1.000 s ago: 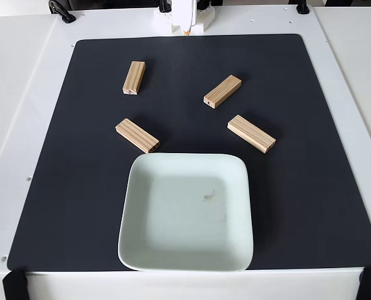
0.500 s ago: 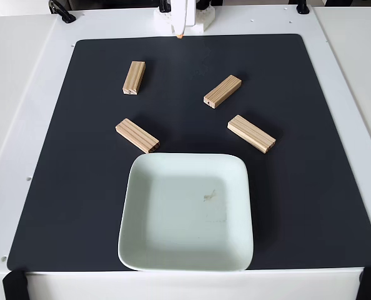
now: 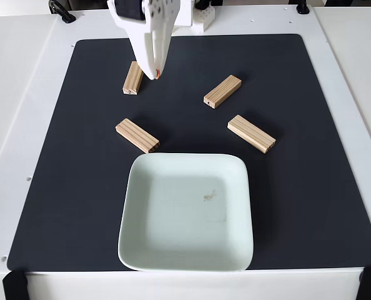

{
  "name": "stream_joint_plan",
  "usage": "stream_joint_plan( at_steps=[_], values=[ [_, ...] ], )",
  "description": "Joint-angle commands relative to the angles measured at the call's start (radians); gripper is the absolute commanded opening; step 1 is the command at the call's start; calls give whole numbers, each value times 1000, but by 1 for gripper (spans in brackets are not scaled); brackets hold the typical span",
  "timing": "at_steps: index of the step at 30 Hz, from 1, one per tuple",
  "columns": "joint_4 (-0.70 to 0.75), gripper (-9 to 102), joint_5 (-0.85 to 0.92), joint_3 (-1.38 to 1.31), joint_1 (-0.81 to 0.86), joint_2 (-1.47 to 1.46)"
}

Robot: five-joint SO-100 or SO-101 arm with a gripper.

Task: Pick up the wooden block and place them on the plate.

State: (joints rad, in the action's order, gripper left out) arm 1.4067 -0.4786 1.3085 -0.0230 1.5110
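In the fixed view my gripper [image 3: 155, 76] has swung out from the back edge, where only its tip showed half a second ago, and now hangs over the black mat [image 3: 60, 156]. My white plastic fingers look pressed together, orange-tipped, pinching nothing. Just left of my tip lies one wooden block [image 3: 133, 78], its upper end hidden behind me. Three more grained pine blocks lie nearer the camera: one left [image 3: 137, 135], two right [image 3: 222, 91] [image 3: 252, 134]. Nearer still sits the smooth mint-green square plate [image 3: 142, 244], unmoved.
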Motion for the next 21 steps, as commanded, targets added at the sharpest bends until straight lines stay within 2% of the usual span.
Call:
stream_joint_plan(
  at_steps=[1,8,13,21],
  values=[
    [14,1,-11,-138,11,-72],
    [8,1,-12,-230,11,-193],
    [15,1,-11,-222,17,-227],
    [5,2,-5,-120,121,-229]
  ],
)
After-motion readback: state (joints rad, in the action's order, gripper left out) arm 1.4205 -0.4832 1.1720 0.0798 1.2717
